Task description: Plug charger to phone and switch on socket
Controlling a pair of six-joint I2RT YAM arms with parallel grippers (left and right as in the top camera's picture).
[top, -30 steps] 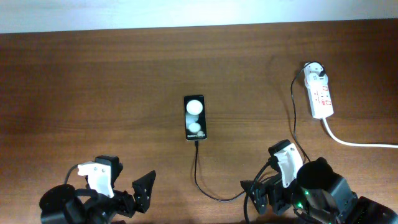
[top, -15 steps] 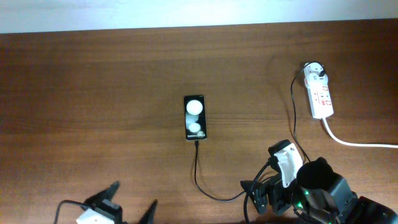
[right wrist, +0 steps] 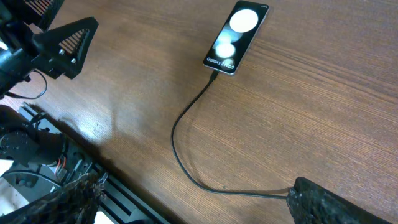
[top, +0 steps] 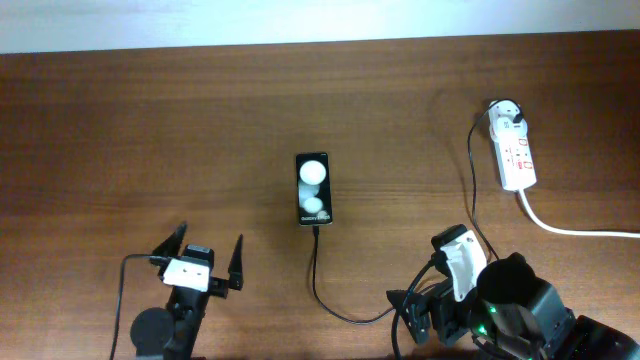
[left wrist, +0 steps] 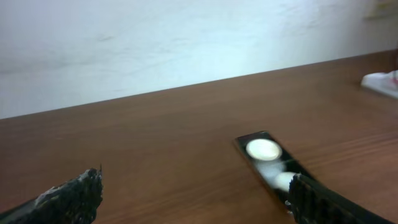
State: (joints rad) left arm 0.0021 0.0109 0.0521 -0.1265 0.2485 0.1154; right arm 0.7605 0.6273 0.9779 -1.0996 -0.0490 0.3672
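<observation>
The black phone lies flat mid-table with two white reflections on its screen. It also shows in the left wrist view and the right wrist view. The thin black charger cable sits in the phone's near end, loops past my right gripper and runs up to its white plug head in the white socket strip. My left gripper is open and empty, left of the phone and nearer than it. My right gripper is open; the cable passes by its right finger.
The socket's thick white cord trails off the right edge. The socket's end shows at the far right of the left wrist view. A pale wall stands behind the table. My left gripper shows in the right wrist view.
My left arm has swung from the lower left edge to point its open gripper toward the far side, closer to the phone. The right arm, phone and cable have not moved.
</observation>
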